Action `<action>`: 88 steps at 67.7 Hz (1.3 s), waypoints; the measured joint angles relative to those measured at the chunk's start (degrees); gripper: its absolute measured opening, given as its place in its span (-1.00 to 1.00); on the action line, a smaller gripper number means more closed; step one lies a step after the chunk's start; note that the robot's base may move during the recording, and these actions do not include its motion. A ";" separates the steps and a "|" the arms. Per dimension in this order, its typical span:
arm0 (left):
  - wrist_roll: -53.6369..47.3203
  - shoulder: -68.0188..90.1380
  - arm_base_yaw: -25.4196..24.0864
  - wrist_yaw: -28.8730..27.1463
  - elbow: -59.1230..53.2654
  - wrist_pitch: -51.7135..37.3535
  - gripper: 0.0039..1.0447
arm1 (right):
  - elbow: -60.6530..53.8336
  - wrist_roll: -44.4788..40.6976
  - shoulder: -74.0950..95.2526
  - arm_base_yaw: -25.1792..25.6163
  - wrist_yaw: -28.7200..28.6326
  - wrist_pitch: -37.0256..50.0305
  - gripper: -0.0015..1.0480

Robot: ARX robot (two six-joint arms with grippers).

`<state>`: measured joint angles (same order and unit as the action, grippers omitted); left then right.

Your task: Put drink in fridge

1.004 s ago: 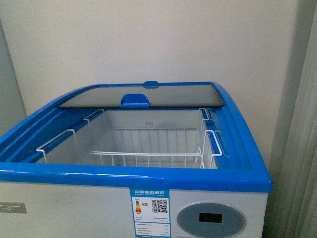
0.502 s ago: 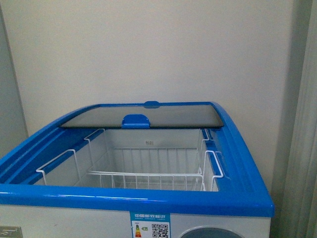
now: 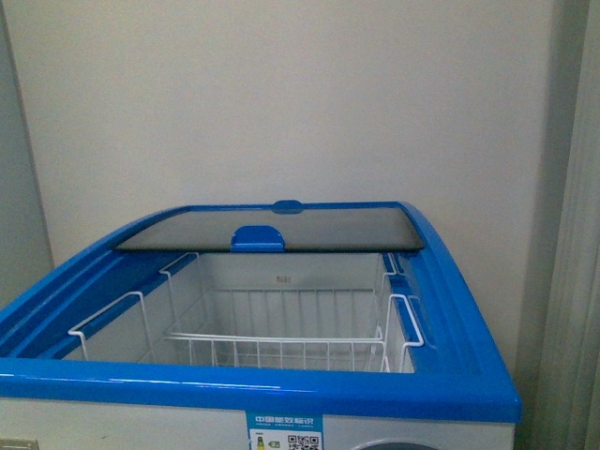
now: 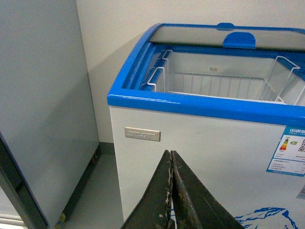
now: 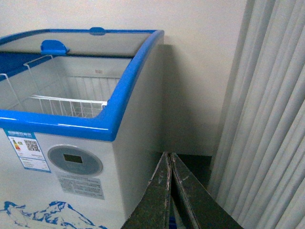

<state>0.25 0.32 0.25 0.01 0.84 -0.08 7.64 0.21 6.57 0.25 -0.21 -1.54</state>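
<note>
The fridge (image 3: 281, 389) is a white chest freezer with a blue rim, right in front of me. Its glass lid (image 3: 272, 230) is slid to the back, so the top is open. A white wire basket (image 3: 281, 342) hangs inside and looks empty. No drink shows in any view. My left gripper (image 4: 171, 155) is shut and empty, low in front of the fridge's white front wall (image 4: 190, 162). My right gripper (image 5: 169, 156) is shut and empty, low beside the fridge's right front corner (image 5: 114, 143). Neither arm shows in the front view.
A plain pale grey cabinet (image 4: 43, 109) stands left of the fridge, with a floor gap between them. Pale curtains (image 5: 267, 124) hang close to the right. A wall (image 3: 281, 103) runs behind the fridge. The oval grey display (image 5: 75, 160) is on the front.
The front view has shifted: the fridge sits lower in the picture and the display has dropped out at the bottom. Nothing on the fridge has moved.
</note>
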 joint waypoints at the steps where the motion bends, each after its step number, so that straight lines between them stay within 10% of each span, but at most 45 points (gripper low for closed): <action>1: 0.00 0.00 0.00 0.00 0.00 0.00 -0.96 | -0.11 0.00 -0.11 0.00 0.00 0.02 -0.95; 68: 0.00 0.00 0.00 0.00 0.00 0.00 -0.96 | -6.71 -0.04 -6.23 -0.04 0.00 1.36 -0.94; 88: 0.00 0.00 0.00 0.00 0.00 0.00 0.21 | -6.71 -0.04 -6.25 -0.04 0.02 1.36 0.19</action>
<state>0.25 0.32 0.25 0.01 0.84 -0.08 0.93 0.16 0.32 0.21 -0.19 -0.19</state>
